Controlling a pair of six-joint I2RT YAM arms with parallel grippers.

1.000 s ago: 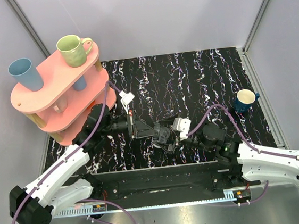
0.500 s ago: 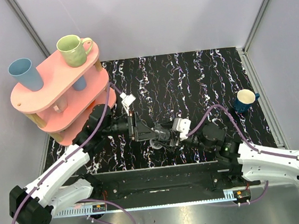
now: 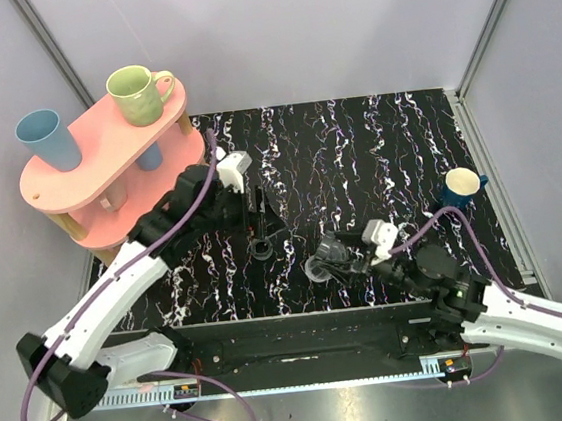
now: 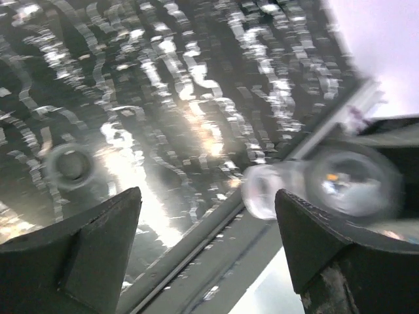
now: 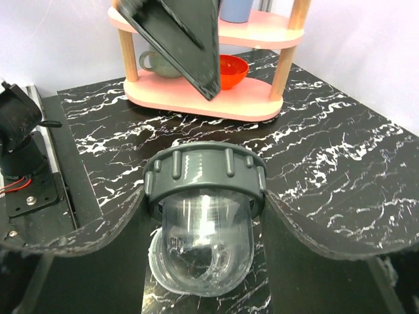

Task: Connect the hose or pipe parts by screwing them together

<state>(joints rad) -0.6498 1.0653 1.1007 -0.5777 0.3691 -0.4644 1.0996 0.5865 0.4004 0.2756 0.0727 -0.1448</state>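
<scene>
A black marble-patterned tabletop (image 3: 374,140) shows white and purplish veins. At far left, a pink three-tier wooden shelf (image 3: 104,149) carries a pale green ceramic mug (image 3: 136,93) and a light blue plastic tumbler (image 3: 47,139). A red bowl (image 5: 232,70) sits on its lower tier. At right stands a navy mug with a cream inside (image 3: 460,189). The ribbed plastic fitting (image 5: 204,209) is dark grey with a clear translucent dome. The small plastic ring (image 3: 262,248) is grey-black.

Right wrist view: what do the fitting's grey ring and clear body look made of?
On the fitting, the grey ring looks like matte moulded plastic, evenly ribbed, no shine. The clear body is likely glossy transparent plastic, the marbled tabletop showing through; glass cannot be ruled out.
</scene>
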